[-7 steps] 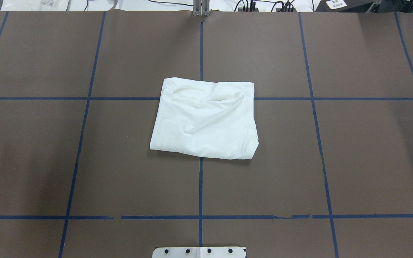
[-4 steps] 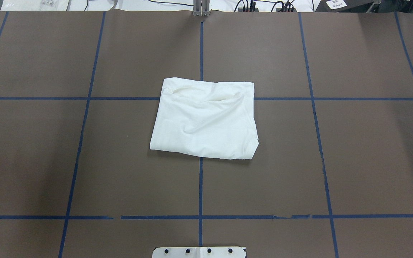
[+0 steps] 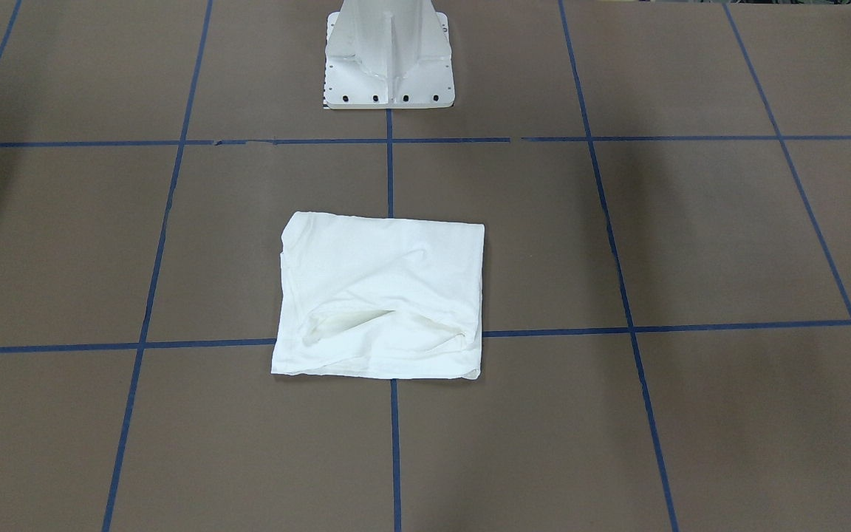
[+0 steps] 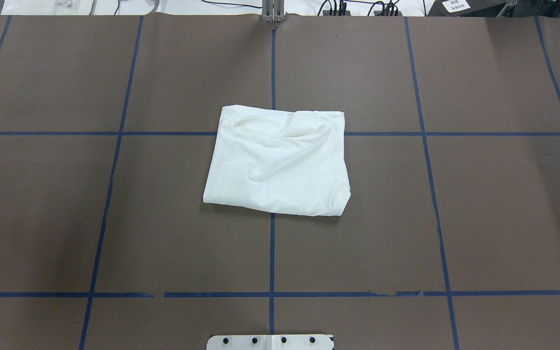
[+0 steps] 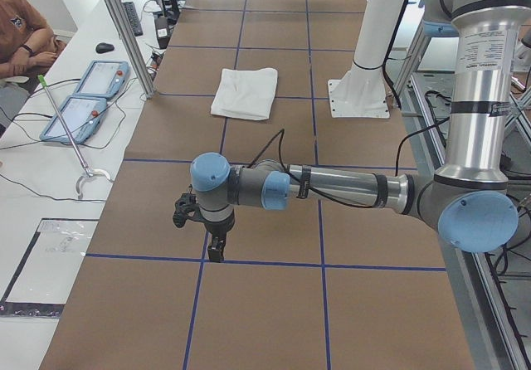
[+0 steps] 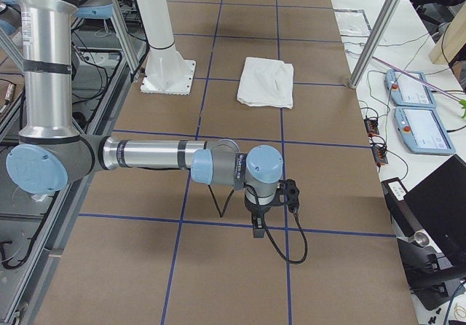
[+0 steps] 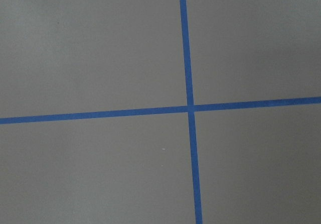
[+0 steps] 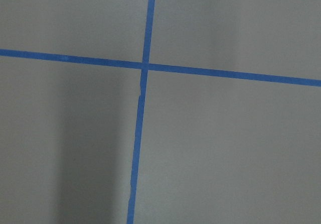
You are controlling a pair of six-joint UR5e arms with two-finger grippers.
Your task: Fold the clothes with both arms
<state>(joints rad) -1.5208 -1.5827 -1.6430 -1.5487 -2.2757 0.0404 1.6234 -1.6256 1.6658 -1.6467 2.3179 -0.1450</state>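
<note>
Though left gripper (image 5: 216, 250) and right gripper (image 6: 258, 226) show only in side views, pointing down well above table (image 4: 66, 218), both touch nothing; cannot tell jaw spread. Shirt (image 4: 277, 163) folded into white rectangle, mid-table across blue tape lines (image 4: 272, 253), well apart from both grippers. White pedestal base (image 3: 388, 59) near shirt.

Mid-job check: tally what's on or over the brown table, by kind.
Folded white shirt: 1
Robot arms: 2, the left arm and the right arm
White pedestal base: 1
Total: 4
</note>
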